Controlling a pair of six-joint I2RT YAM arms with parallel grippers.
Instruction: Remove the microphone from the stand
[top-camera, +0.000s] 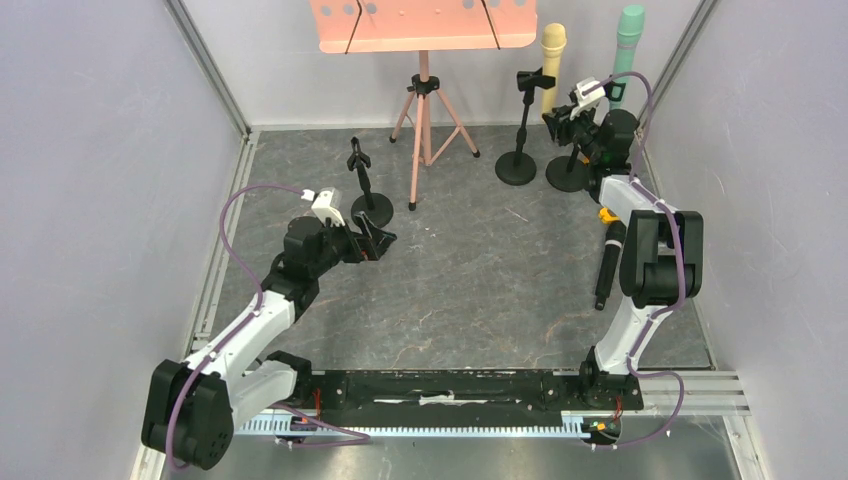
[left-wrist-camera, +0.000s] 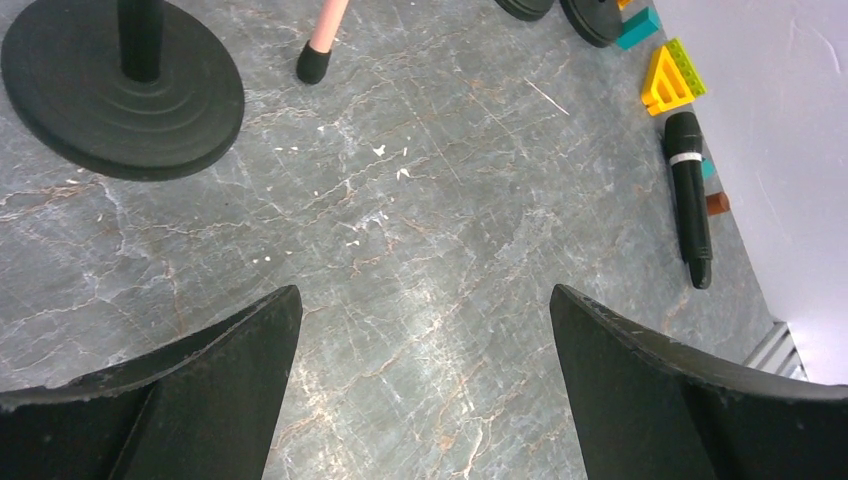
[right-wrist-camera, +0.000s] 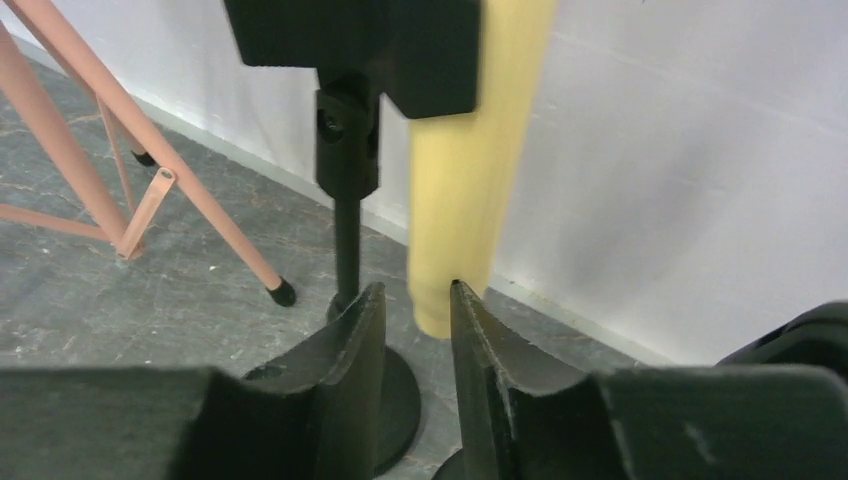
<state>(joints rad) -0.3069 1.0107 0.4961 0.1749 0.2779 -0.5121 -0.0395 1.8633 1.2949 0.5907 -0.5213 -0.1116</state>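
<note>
A yellow microphone (top-camera: 553, 55) stands upright in the clip of a black stand (top-camera: 518, 165) at the back. In the right wrist view the yellow microphone (right-wrist-camera: 470, 170) hangs from the clip (right-wrist-camera: 400, 50) beside the stand's pole (right-wrist-camera: 347, 240). My right gripper (top-camera: 558, 120) is level with its lower end. The right gripper (right-wrist-camera: 415, 300) has its jaws a narrow gap apart and holds nothing; the microphone's end lies just beyond the tips. A green microphone (top-camera: 628, 40) stands in a second stand behind my right arm. My left gripper (top-camera: 378, 240) (left-wrist-camera: 420, 292) is wide open and empty above the floor.
A pink music stand (top-camera: 425, 110) stands at the back centre. A small empty stand (top-camera: 368, 190) is beside my left gripper; its base (left-wrist-camera: 120, 90) shows in the left wrist view. A black microphone (top-camera: 608, 265) (left-wrist-camera: 690, 200) lies on the floor at the right, near a yellow block (left-wrist-camera: 672, 78).
</note>
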